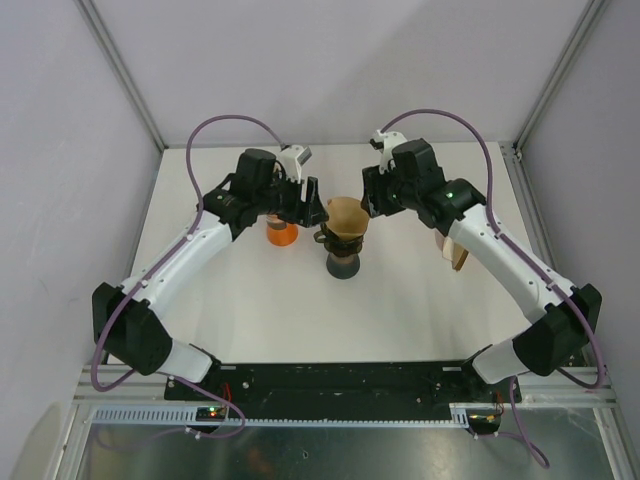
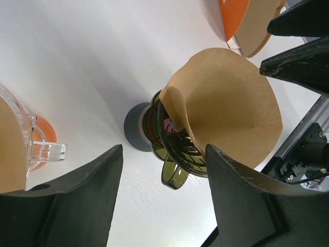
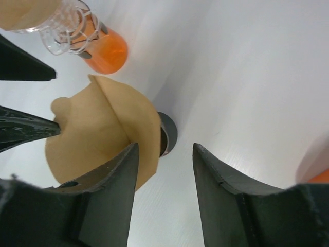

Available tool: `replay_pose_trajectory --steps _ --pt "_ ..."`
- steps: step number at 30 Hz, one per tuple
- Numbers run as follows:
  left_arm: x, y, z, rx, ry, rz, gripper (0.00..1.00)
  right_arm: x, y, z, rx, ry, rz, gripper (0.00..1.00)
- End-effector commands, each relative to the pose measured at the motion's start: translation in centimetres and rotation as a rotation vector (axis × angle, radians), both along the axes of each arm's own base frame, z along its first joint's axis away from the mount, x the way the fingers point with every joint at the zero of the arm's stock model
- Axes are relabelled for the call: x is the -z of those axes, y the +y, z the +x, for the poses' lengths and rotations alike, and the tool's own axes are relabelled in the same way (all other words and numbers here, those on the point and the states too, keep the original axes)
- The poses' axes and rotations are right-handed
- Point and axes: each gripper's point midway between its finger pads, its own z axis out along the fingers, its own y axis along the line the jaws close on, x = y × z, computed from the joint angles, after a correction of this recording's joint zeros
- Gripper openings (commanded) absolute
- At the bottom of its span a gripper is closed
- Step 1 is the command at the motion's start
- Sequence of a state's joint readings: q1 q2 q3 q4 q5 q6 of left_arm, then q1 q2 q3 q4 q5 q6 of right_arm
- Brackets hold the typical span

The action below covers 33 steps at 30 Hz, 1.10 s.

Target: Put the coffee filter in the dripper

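The brown paper coffee filter (image 1: 347, 215) sits opened in the mouth of the dark translucent dripper (image 1: 343, 248), which stands on a grey base mid-table. The filter rises well above the rim, with one flap curled inward (image 2: 177, 105). My left gripper (image 1: 312, 207) is open and empty just left of the filter; the dripper's handle (image 2: 174, 175) shows between its fingers. My right gripper (image 1: 371, 200) is open and empty just right of it, its left finger (image 3: 110, 180) in front of the filter (image 3: 97, 134). Neither gripper holds the filter.
A clear dripper on an orange base (image 1: 282, 233) stands left of the dark dripper, below my left gripper, and also shows in the right wrist view (image 3: 105, 51). An orange holder with brown filters (image 1: 455, 250) stands to the right under my right arm.
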State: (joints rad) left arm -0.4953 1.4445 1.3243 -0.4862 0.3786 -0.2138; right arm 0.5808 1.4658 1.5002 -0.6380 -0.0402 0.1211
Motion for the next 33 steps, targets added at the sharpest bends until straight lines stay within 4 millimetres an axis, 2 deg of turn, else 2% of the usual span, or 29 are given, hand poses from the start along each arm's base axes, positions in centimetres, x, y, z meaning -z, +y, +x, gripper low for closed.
replay_pose_trajectory --steps 1,8,14,18,27,33 --pt "-1.9 0.3 0.1 0.004 -0.077 0.005 0.7 0.9 -0.8 1.1 0.065 -0.003 -0.016 0.53" --pt "-0.5 0.9 0.5 -0.006 -0.071 0.042 0.68 3.5 0.5 1.2 0.032 0.032 -0.048 0.55" --pt "2.2 1.2 0.3 0.0 -0.022 0.079 0.67 5.5 0.9 1.0 0.025 0.063 -0.066 0.55" --pt "3.1 1.3 0.2 0.004 -0.005 0.093 0.66 6.2 1.2 0.9 0.016 0.07 -0.075 0.55" --pt "3.6 1.2 1.0 0.0 -0.007 0.113 0.66 7.1 1.1 1.4 0.025 0.068 -0.102 0.55" --pt "1.3 1.2 1.4 -0.005 -0.065 0.095 0.67 6.6 0.6 1.4 0.031 0.055 -0.11 0.55"
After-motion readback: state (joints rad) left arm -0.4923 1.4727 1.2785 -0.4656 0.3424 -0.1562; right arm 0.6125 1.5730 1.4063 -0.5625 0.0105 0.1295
